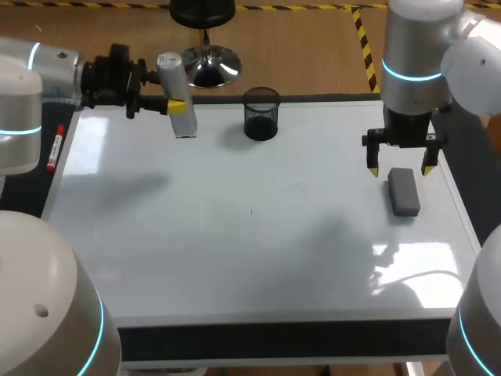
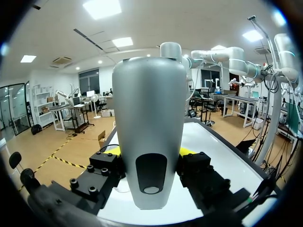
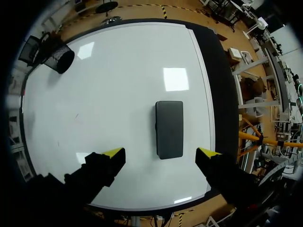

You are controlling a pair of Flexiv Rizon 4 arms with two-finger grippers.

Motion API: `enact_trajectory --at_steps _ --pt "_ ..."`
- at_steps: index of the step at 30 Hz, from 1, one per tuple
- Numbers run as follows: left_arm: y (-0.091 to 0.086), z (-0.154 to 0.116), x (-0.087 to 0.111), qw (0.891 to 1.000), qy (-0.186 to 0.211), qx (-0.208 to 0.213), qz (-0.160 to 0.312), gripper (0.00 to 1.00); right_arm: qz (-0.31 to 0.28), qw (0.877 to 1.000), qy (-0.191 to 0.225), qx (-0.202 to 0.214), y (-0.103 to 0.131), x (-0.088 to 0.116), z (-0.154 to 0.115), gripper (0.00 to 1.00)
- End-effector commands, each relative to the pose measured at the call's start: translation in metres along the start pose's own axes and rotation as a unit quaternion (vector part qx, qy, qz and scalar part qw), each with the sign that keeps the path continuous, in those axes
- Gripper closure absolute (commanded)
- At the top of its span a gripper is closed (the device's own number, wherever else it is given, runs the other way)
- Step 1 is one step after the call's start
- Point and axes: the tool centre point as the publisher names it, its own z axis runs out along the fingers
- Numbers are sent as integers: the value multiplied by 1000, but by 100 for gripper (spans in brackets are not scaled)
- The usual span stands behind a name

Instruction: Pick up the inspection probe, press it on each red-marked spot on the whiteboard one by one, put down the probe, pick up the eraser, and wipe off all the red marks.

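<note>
— Silver-grey cylindrical probe (image 1: pixel 178 94): where is it sitting at this moment?
— Your left gripper (image 1: pixel 176 106) is clamping it from two sides, with the yellow tips pressing on its body. It is standing roughly upright over the far left corner of the white rectangular whiteboard (image 1: pixel 235 235), with the black mesh cup (image 1: pixel 261 113) near it on the far edge. Its lower end is hanging well clear of the board.
— And your right gripper (image 1: pixel 400 169)?
— It is hanging at the board's right side with its fingers spread apart, gripping nothing. The dark grey rectangular eraser (image 1: pixel 404 192) is lying flat on the board, between the two tips and just ahead of them, touching neither. A red marker pen (image 1: pixel 55 149) is lying along the board's left edge.
</note>
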Motion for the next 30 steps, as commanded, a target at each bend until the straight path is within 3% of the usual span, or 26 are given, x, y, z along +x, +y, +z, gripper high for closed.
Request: enact_trajectory --at_steps 1,22,30 --pt "-1 4 -10 1000 8 -10 -3 100 -1 1000 1 -1 -1 -2 -1 0" --pt "-8 52 -28 999 43 -4 -9 100 -1 1000 1 -1 -1 -2 -1 0" --pt "-20 69 -34 998 58 -3 -5 100 -1 1000 1 -1 -1 -2 -1 0"
